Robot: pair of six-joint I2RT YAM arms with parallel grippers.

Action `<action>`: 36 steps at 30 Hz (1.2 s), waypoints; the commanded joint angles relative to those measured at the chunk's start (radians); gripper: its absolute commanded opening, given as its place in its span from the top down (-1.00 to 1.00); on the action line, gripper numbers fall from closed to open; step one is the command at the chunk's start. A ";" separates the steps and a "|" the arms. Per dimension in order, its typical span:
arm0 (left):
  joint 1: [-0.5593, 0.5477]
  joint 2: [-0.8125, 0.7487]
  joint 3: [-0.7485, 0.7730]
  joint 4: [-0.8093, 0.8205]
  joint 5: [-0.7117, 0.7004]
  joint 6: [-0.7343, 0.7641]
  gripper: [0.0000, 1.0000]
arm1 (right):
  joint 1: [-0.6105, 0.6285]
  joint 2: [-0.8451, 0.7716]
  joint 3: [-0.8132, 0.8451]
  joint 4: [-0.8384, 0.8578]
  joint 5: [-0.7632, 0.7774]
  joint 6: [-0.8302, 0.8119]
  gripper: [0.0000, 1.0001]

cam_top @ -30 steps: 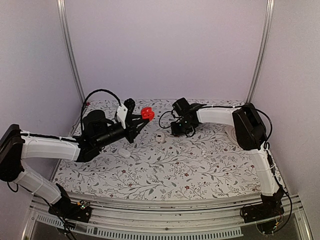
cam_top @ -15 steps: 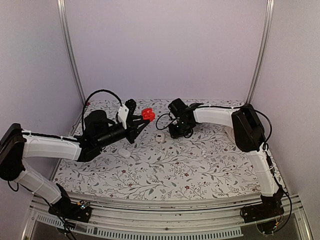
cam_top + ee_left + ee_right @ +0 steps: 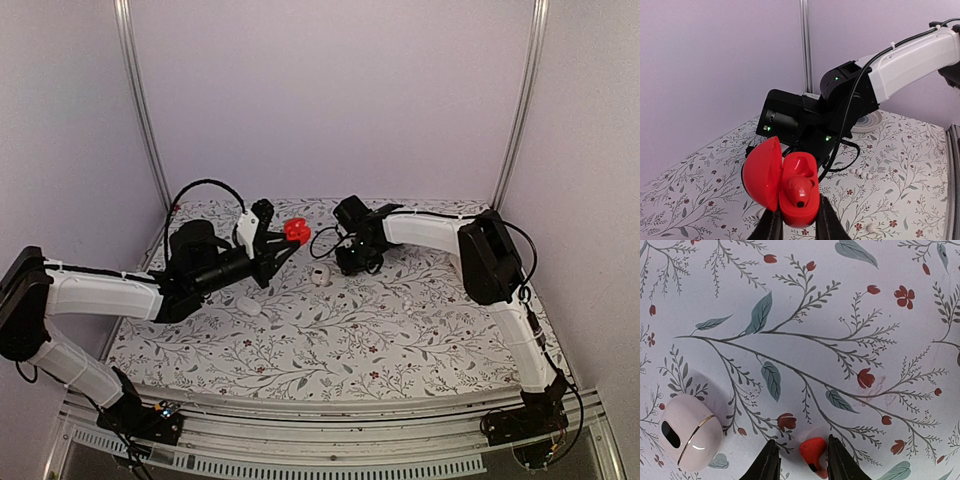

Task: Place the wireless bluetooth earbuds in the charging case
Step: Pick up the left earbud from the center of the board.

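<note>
An open red charging case (image 3: 790,185) hangs above the table, lid swung left, with my left gripper (image 3: 799,220) shut on its base. One red earbud (image 3: 800,190) sits in the nearer hollow; the other hollow is empty. From the top view the case (image 3: 295,231) is at the back centre-left, at the tip of the left gripper (image 3: 285,240). My right gripper (image 3: 352,262) hovers just right of it, pointing down. A second red earbud (image 3: 814,452) lies between the right gripper's (image 3: 799,452) fingers, near the right finger, on the flowered cloth.
A closed cream-white rounded case (image 3: 690,432) lies on the cloth left of the right gripper, between the two arms (image 3: 320,275). A white oval object (image 3: 249,308) lies nearer. Small white beads (image 3: 860,172) and a white round pad (image 3: 867,120) sit to the right.
The right arm has swung a little left and back, toward the red case. The left gripper with the case has barely shifted.
</note>
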 commanded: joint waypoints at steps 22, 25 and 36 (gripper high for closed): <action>0.015 0.032 0.074 -0.033 0.017 0.002 1.00 | -0.030 0.049 0.024 -0.050 -0.088 -0.366 0.35; 0.015 0.032 0.074 -0.033 0.017 0.002 1.00 | -0.031 0.054 0.023 -0.057 -0.079 -0.369 0.38; 0.015 0.041 0.083 -0.034 0.022 -0.003 1.00 | -0.039 0.056 0.030 -0.051 -0.096 -0.369 0.53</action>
